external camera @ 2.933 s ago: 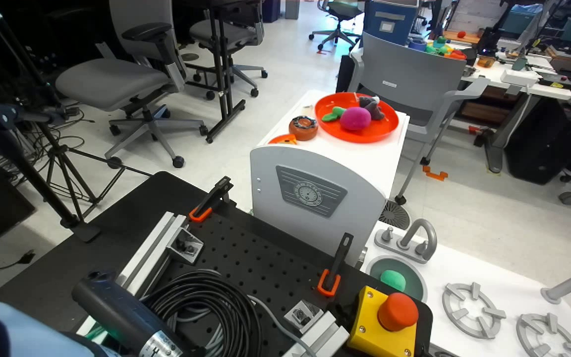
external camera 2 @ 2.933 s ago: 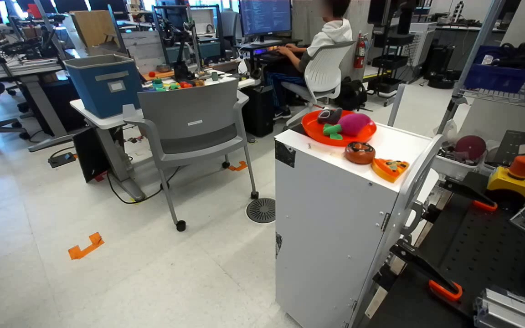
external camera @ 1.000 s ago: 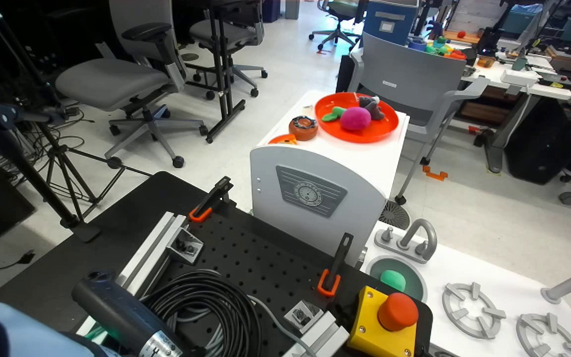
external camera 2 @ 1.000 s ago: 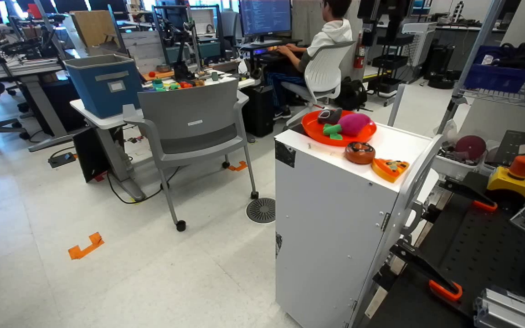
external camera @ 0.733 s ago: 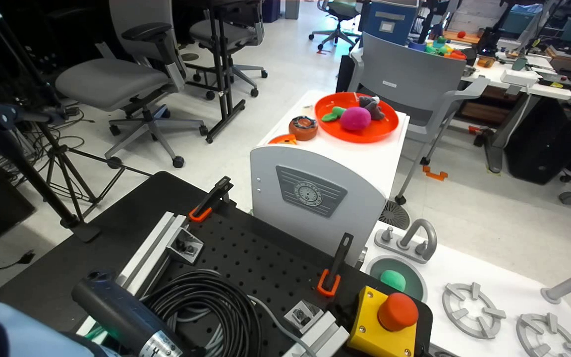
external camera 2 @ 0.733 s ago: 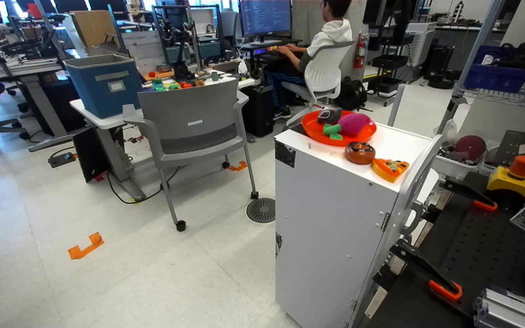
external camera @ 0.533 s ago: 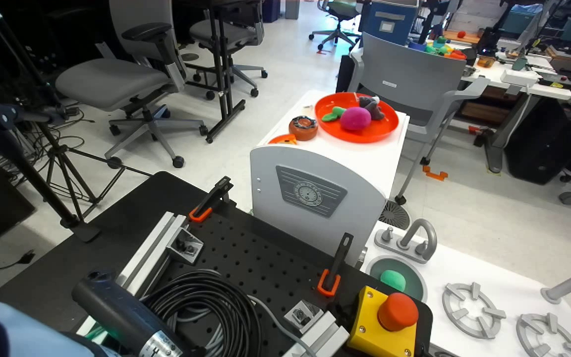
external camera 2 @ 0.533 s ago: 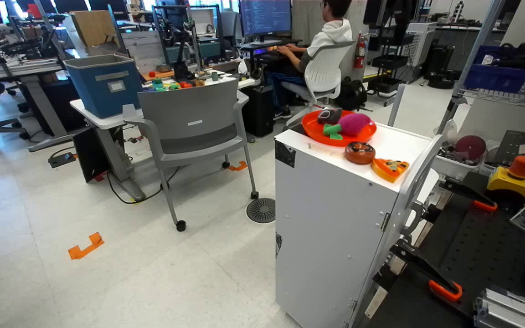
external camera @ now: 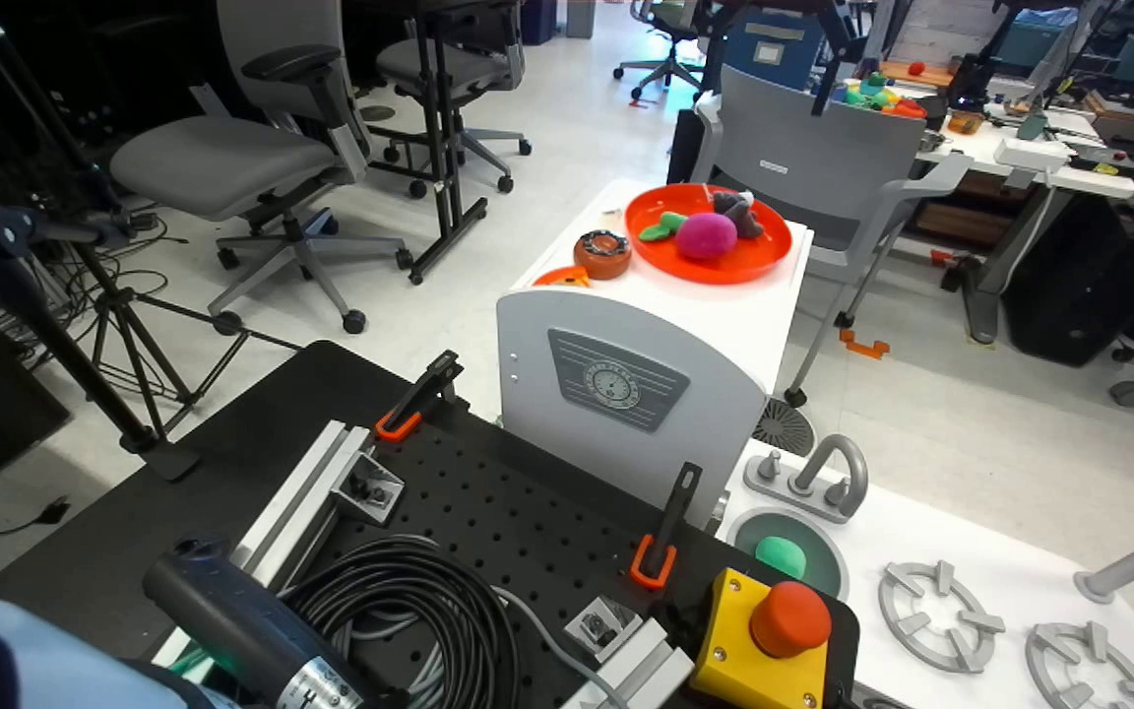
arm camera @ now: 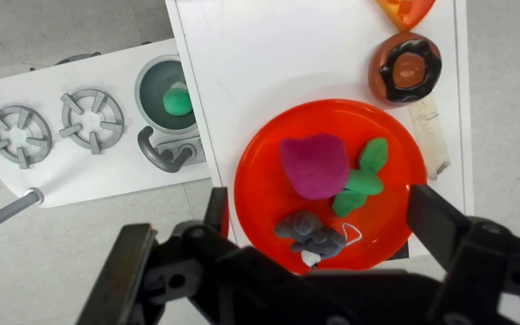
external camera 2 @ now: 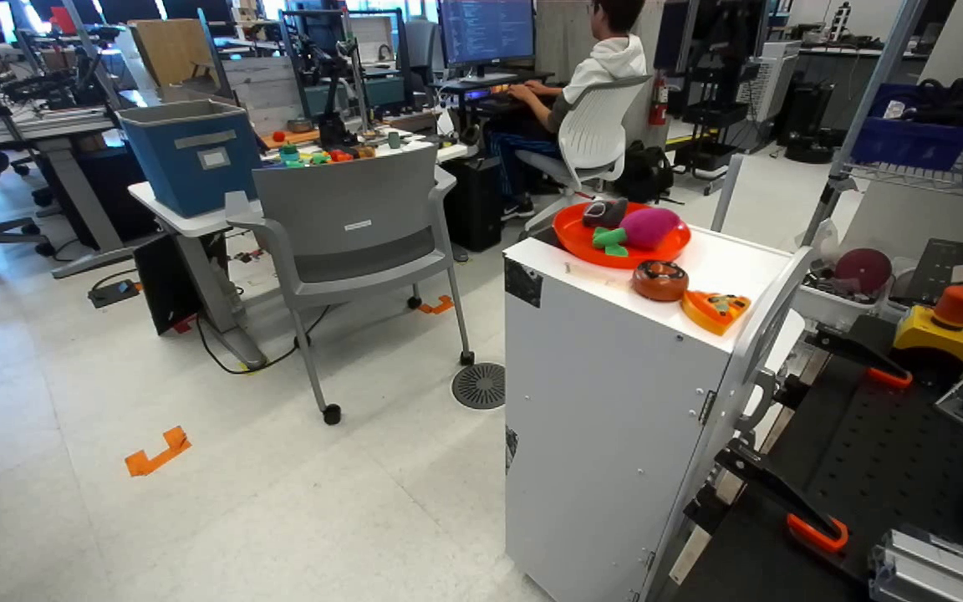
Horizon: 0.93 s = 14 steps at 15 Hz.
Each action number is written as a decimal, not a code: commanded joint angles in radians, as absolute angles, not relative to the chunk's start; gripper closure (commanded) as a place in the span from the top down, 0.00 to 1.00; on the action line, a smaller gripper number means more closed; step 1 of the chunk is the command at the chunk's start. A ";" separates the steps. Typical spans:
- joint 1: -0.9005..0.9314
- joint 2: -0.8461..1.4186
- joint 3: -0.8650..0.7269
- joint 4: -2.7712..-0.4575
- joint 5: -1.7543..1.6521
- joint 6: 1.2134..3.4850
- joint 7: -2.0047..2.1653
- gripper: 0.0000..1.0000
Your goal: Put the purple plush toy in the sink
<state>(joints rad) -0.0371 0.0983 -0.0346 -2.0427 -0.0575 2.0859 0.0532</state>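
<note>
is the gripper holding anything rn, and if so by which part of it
Nothing is held: the gripper is open and not touching the purple plush toy, which lies on the red plate.

White surface (arm camera: 260, 49): a red-orange dish (arm camera: 260, 180) occupies the end opposite the grey panel (external camera: 626, 389). A dark grey plush figure (arm camera: 312, 235) lies inside the dish. A brown toy doughnut (arm camera: 404, 67) with dark icing rests near a long edge, just beside the dish; a toy pizza slice (external camera 2: 715, 311) sits at the panel-end corner. A strip of tape (arm camera: 429, 135) bearing faint writing lies along that edge. Lower surface (arm camera: 120, 178): two grey burner rings (arm camera: 95, 141) and a post (arm camera: 5, 213) stand toward the rounded end.
</note>
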 commanded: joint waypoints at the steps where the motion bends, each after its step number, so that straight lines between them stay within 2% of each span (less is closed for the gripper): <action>1: -0.014 0.179 -0.029 -1.994 -0.107 2.089 0.141 1.00; 14: 0.005 0.305 -0.026 -1.900 -0.092 2.133 0.173 1.00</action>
